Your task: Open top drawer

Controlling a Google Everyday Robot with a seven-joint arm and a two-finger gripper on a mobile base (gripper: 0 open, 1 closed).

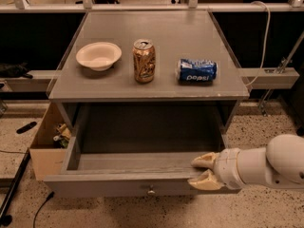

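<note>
The top drawer (109, 186) of the grey cabinet stands pulled far out toward the camera, and its inside looks bare. A small round metal knob (151, 191) sits at the centre of its flat front. My gripper (203, 171) comes in from the right on a white arm, at the right end of the drawer's front panel. One tan finger (205, 160) lies inside the drawer over the panel's top edge. The other is on the outer face, and the gripper is opening around the panel.
On the cabinet top (156, 30) stand a cream bowl (98, 55) and an upright gold can (144, 61), with a blue can (197, 71) lying on its side. An open cardboard box (45, 144) sits on the floor at the left. A black cable (14, 186) runs nearby.
</note>
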